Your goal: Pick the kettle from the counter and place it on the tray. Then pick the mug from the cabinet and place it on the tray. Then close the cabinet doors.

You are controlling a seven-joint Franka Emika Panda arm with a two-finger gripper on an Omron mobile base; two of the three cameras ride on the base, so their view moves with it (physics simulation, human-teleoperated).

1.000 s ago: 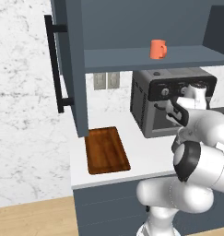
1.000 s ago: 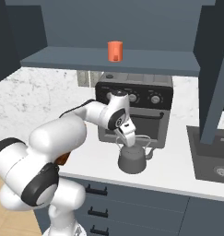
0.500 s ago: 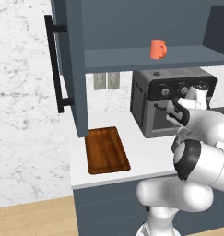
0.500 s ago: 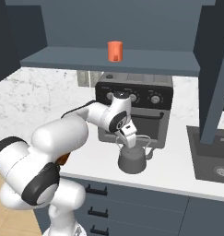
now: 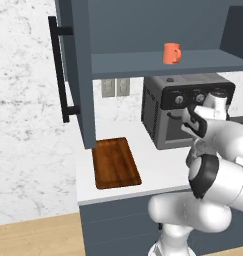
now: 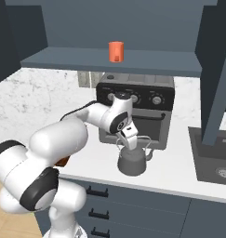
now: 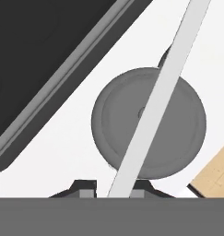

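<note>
The grey kettle [image 6: 130, 162] stands on the white counter [image 6: 179, 173] in front of the oven. My gripper [image 6: 129, 142] hangs straight above it. In the hand view the kettle [image 7: 122, 120] lies below, and its pale arched handle [image 7: 165, 85] runs between my fingertips, with the gripper [image 7: 114, 189] shut on it. The wooden tray [image 5: 115, 162] lies bare at the counter's left end. The orange mug [image 5: 171, 53] [image 6: 116, 51] stands on the shelf of the open cabinet [image 5: 143, 65]. The left cabinet door [image 5: 75, 75] is swung out, and so is the right cabinet door [image 6: 216, 69].
A black toaster oven [image 5: 183, 110] [image 6: 137, 107] stands close behind the kettle. A dark sink [image 6: 214, 160] is set into the counter at the right. The left door's black bar handle [image 5: 60, 70] juts out above the tray.
The jaws have closed in from wide open onto the kettle's handle. The arm and the kettle have stayed where they were.
</note>
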